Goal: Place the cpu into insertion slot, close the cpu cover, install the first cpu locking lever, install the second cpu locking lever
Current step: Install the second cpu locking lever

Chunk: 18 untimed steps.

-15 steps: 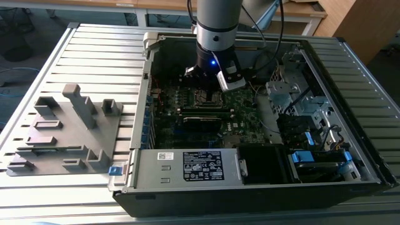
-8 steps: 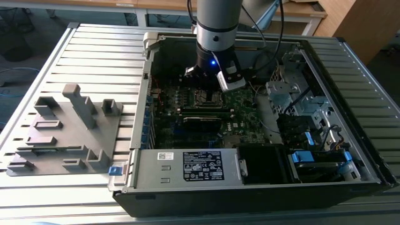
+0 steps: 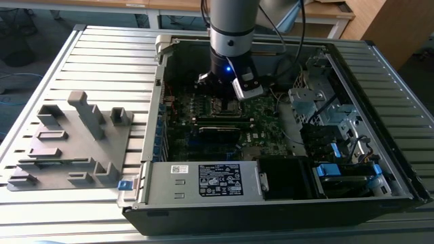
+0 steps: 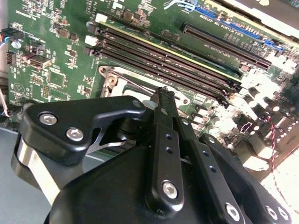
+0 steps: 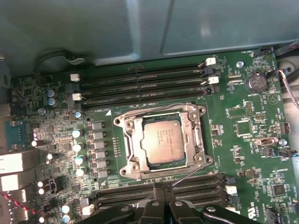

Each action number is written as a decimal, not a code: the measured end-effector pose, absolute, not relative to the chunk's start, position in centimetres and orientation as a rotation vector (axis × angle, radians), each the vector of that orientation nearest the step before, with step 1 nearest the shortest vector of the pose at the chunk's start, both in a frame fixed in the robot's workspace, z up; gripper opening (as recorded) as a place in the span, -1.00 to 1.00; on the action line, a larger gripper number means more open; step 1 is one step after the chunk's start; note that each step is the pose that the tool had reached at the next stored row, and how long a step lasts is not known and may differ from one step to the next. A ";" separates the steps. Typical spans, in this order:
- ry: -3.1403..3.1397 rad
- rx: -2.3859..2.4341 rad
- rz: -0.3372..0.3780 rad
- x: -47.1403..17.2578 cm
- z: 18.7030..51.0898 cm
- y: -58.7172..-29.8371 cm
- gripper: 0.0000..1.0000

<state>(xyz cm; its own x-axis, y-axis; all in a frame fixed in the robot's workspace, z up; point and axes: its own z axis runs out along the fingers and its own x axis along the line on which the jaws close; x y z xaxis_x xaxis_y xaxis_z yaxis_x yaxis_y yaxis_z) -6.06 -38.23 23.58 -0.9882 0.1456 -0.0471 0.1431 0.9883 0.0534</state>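
Note:
In the first wrist view the cpu [image 5: 162, 141] lies flat in the insertion slot [image 5: 122, 122] on the green board. The silver cpu cover [image 5: 134, 145] is folded down around it, so the chip's grey top shows through the cut-out. A thin wire lever [image 5: 189, 173] slants up from the socket's corner toward my gripper [image 5: 161, 187]. The gripper's black fingers are shut, with nothing seen between them. In the second wrist view the shut gripper [image 4: 164, 93] hangs just over the socket's rim [image 4: 112, 78]. In the exterior view my arm [image 3: 230, 40] stands over the socket [image 3: 224, 105].
Long black memory slots [image 5: 140, 86] run along both sides of the socket, with capacitors [image 5: 77, 147] beside it. The open computer case [image 3: 203, 183] has metal walls, drive bays and cables at the exterior view's right. A grey fixture [image 3: 74, 142] sits on the slatted table at the exterior view's left.

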 end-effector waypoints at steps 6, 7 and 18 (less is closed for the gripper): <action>3.082 0.224 0.077 -6.8 23.3 -38.2 -0.79; 3.082 0.224 0.077 -7.0 23.3 -38.2 -0.79; 3.082 0.224 0.077 -7.8 22.1 -38.2 -0.79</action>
<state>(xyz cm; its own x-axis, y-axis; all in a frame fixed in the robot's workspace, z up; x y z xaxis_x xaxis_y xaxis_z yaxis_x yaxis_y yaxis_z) -7.76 -38.23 22.10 -0.9882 0.1457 -0.0471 0.1432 0.9883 0.0533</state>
